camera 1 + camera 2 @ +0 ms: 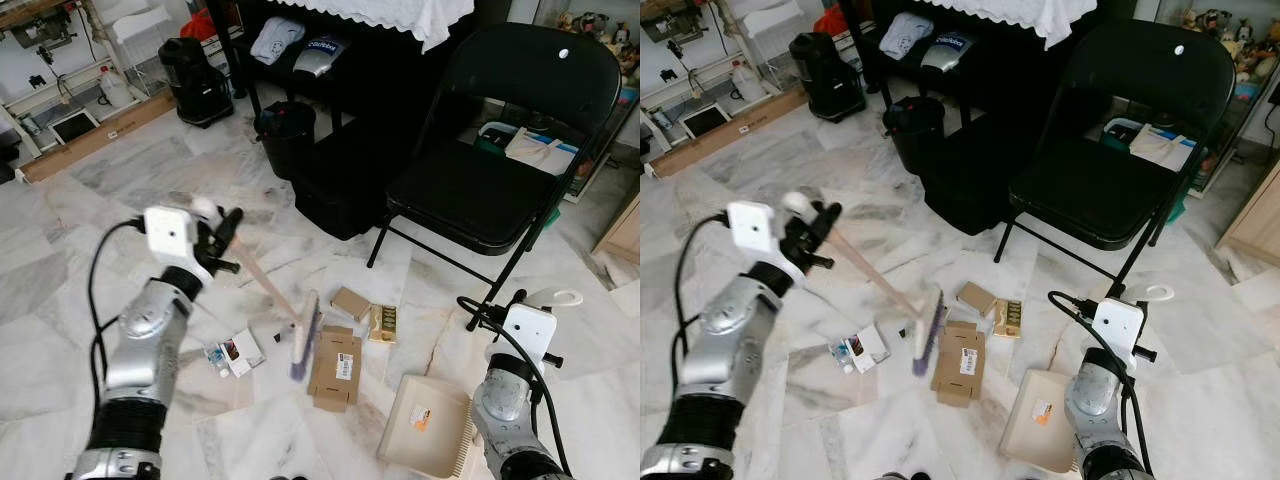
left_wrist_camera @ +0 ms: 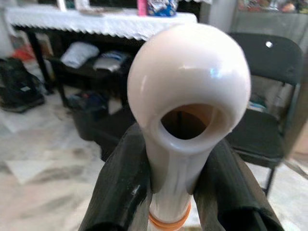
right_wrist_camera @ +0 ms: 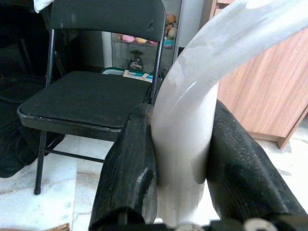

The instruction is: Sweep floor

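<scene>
While litter lies unswept, both hands are loaded: sweep looks barely begun.
Left hand (image 1: 228,228), raised at chest height, clamps the broom handle (image 2: 185,120); the brush head (image 1: 305,335) rests on the floor (image 1: 90,260) beside a flat carton (image 1: 336,368) and small boxes (image 1: 368,312). Right hand (image 3: 180,159), low, grips the dustpan (image 1: 425,425) handle; pan empty, near the litter.

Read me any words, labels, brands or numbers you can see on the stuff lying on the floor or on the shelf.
No text here is legible.
Cardboard box: white barcode label, print too small.
Dustpan: orange sticker, blurred.
Small card packet: printed picture, words unreadable.
Grey bag on the shelf: blue logo, too blurred to read.
</scene>
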Controlling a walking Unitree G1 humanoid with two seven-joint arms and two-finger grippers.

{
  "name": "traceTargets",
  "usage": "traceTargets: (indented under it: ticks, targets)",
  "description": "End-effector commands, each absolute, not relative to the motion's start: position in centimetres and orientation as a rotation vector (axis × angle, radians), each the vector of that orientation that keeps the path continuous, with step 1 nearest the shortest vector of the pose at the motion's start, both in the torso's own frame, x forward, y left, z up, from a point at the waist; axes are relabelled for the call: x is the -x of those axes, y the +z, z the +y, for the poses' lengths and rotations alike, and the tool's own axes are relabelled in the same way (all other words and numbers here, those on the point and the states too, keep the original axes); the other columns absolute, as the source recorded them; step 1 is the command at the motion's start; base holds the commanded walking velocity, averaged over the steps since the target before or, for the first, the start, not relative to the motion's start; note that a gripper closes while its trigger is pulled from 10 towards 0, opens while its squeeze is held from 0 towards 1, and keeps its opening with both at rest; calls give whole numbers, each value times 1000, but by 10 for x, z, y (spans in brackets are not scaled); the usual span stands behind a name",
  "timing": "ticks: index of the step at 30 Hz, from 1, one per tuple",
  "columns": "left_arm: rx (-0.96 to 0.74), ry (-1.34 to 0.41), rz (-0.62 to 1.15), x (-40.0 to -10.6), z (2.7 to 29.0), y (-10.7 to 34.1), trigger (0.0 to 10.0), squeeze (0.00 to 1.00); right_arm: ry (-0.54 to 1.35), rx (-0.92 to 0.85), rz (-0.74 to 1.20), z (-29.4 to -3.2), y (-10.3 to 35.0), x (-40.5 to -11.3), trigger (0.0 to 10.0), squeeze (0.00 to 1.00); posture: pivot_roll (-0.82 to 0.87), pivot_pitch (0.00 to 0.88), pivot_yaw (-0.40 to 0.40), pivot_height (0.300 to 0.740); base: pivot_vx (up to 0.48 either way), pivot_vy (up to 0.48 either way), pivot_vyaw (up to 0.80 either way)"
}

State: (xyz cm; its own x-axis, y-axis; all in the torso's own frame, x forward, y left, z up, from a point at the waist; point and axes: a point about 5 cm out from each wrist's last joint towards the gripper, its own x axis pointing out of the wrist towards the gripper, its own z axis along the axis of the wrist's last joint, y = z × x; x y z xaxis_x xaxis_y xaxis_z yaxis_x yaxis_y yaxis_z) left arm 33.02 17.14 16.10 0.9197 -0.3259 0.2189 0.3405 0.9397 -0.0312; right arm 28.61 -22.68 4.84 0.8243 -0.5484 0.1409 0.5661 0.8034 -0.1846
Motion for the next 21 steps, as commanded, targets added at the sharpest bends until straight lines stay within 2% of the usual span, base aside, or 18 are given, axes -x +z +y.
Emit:
traceTargets:
  ticks: [1, 13, 18, 21]
  targets:
    - [31, -332, -233, -331, 172, 160, 10000, 0, -582, 219, -25, -223, 37, -280, 10000, 0, 101, 107, 146, 740, 0, 0, 0]
    - [67, -422, -213, -332, 159, 159, 10000, 0, -578, 218, -26, -223, 37, -280, 10000, 0, 103, 108, 143, 740, 0, 0, 0]
    - [141, -597, -52, -325, 147, 140, 10000, 0, -576, 214, -26, -222, 37, -280, 10000, 0, 105, 108, 145, 740, 0, 0, 0]
    - [147, -619, -40, -324, 146, 137, 10000, 0, -571, 215, -25, -220, 37, -281, 10000, 0, 106, 107, 143, 740, 0, 0, 0]
